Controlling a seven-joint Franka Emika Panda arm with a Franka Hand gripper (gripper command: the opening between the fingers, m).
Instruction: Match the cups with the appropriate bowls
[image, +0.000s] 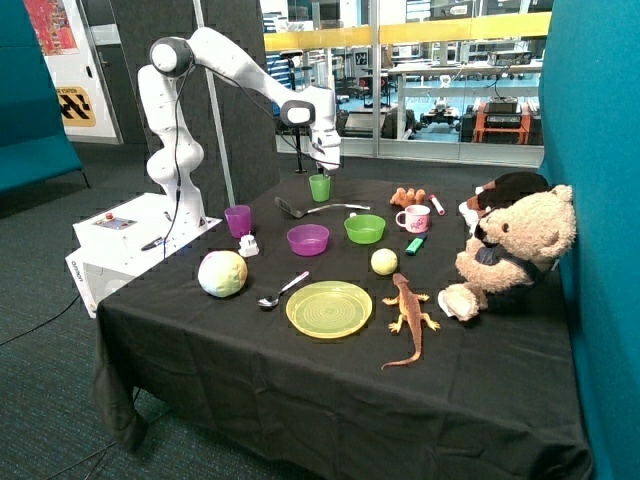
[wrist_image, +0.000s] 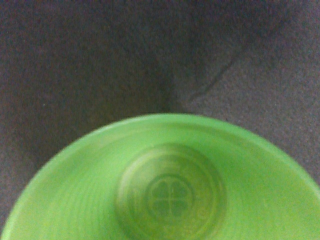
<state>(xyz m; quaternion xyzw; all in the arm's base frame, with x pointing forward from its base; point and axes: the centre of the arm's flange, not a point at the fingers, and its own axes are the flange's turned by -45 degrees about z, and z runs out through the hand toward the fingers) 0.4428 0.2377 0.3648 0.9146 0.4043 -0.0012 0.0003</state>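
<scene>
The green cup (image: 319, 188) stands upright near the back edge of the black-clothed table. My gripper (image: 326, 165) is right over its rim. The wrist view looks straight down into the green cup (wrist_image: 165, 185), which fills the lower half of that view, with black cloth beyond it. In front of the cup and a little toward the teddy bear sits the green bowl (image: 364, 228). Beside that, toward the robot base, is the purple bowl (image: 308, 239). The purple cup (image: 238, 220) stands upright by the table edge nearest the base.
A grey spatula (image: 320, 209) lies between the green cup and the bowls. A pink-and-white mug (image: 413, 218), a teddy bear (image: 510, 250), an orange lizard (image: 410, 315), a yellow plate (image: 329, 308), a spoon (image: 283, 290) and two balls (image: 222, 273) crowd the front half.
</scene>
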